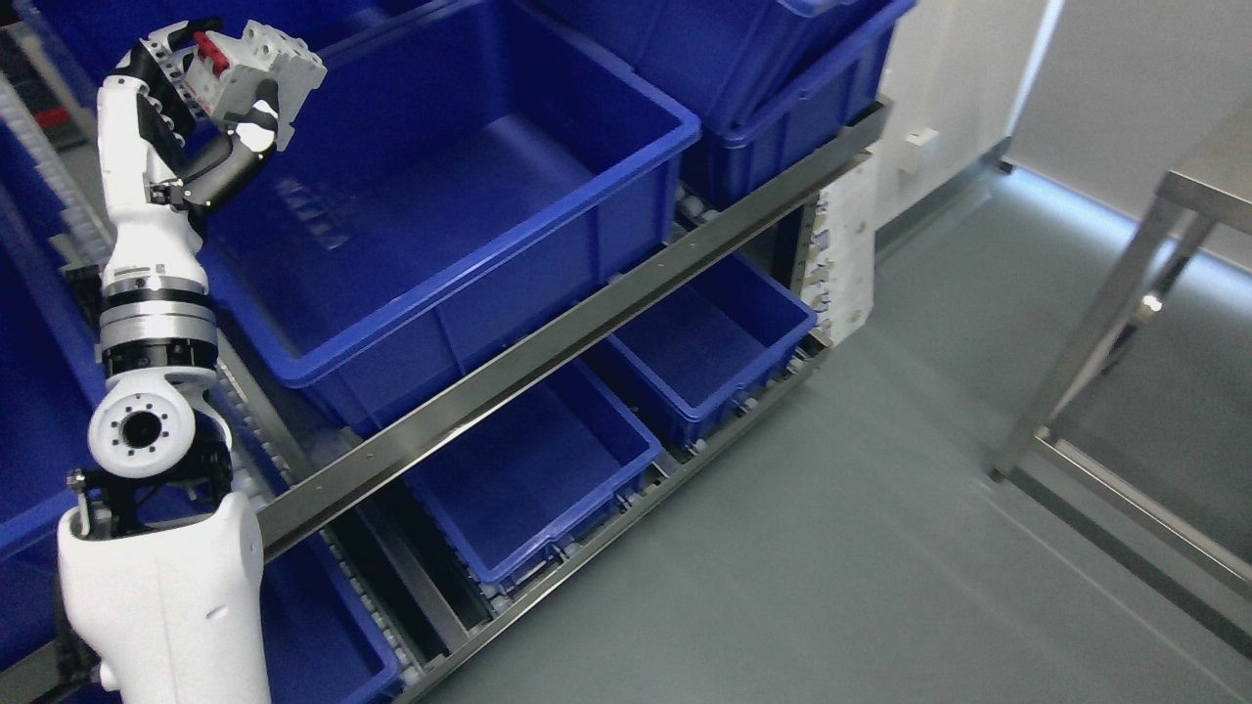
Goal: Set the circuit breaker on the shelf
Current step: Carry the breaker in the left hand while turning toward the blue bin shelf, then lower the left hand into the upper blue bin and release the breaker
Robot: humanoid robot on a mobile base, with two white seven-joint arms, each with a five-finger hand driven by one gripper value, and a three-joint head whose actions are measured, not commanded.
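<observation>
Blue bins [460,196] are filling the tilted metal shelf [548,342] before us. Our left hand [210,108] is gripping the circuit breaker [256,70], white with a red switch, above the big bin's left rim. We are risking a drop outside if it slips.

One circuit breaker [256,70], one robot hand [201,117], several blue bins [469,225]

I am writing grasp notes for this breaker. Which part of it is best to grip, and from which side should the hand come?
Judging by the present hold, grip the circuit breaker across its flat white body sides, coming from below and the left. The left hand clamps it so, leaving the red toggle at the top-left end free. The body looks blocky, so opposed fingers probably sit well.
</observation>
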